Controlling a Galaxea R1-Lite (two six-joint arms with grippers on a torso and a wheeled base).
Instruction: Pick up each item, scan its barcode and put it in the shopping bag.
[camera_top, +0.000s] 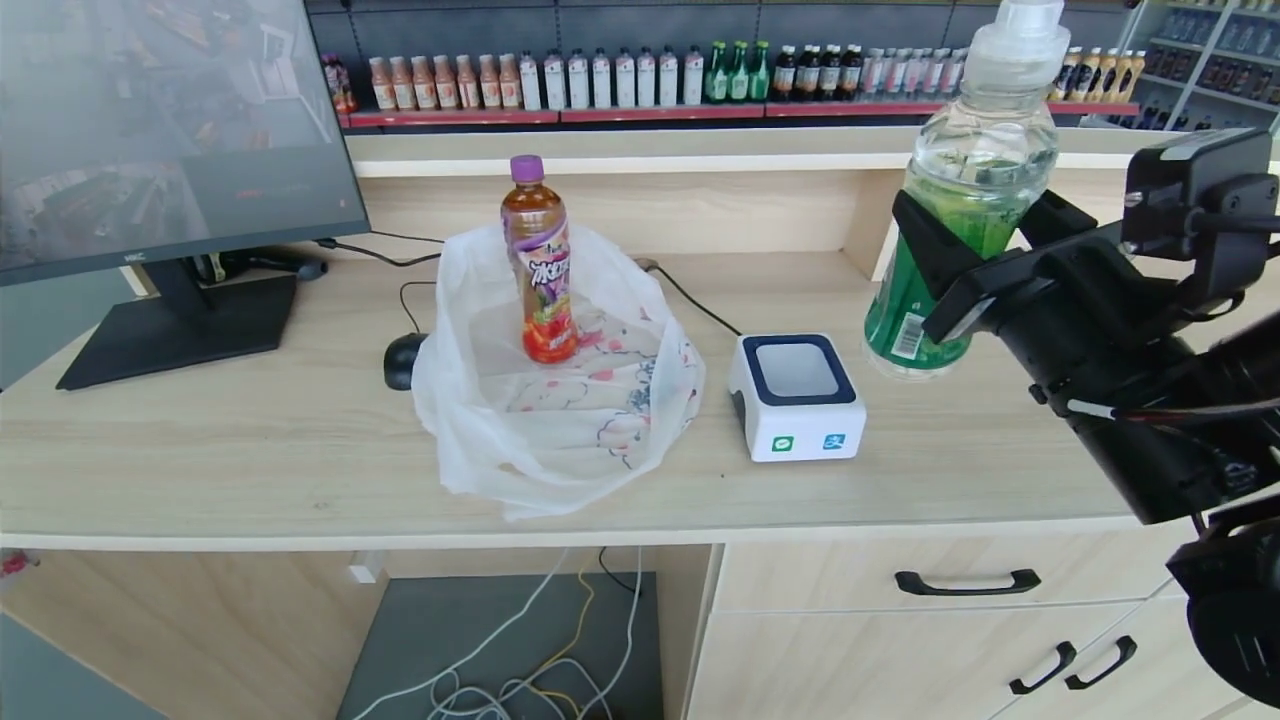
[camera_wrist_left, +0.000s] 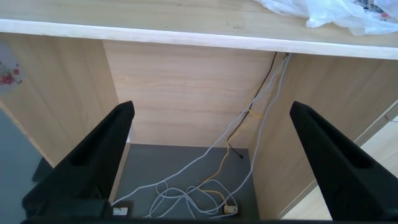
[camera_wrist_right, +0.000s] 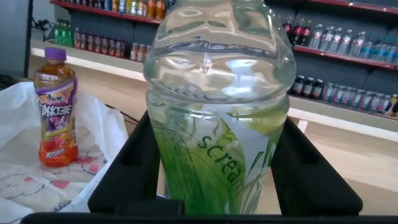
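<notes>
My right gripper (camera_top: 985, 250) is shut on a clear bottle with a green label (camera_top: 960, 200), held upright in the air to the right of the white barcode scanner (camera_top: 797, 395); its barcode faces left and down. From the right wrist the green-label bottle (camera_wrist_right: 217, 118) sits between the black fingers (camera_wrist_right: 127, 168). An orange drink bottle with a purple cap (camera_top: 540, 262) stands upright inside the open white shopping bag (camera_top: 555, 400) at the counter's middle; that orange bottle (camera_wrist_right: 56, 115) also appears past the held one. My left gripper (camera_wrist_left: 211, 155) hangs open below the counter edge, holding nothing.
A monitor (camera_top: 150, 130) on a black stand occupies the counter's left, with a black mouse (camera_top: 403, 360) beside the bag. Cables (camera_wrist_left: 205, 186) trail under the counter. Drawers with black handles (camera_top: 967, 583) lie below right. Shelves of bottles (camera_top: 640, 75) line the back wall.
</notes>
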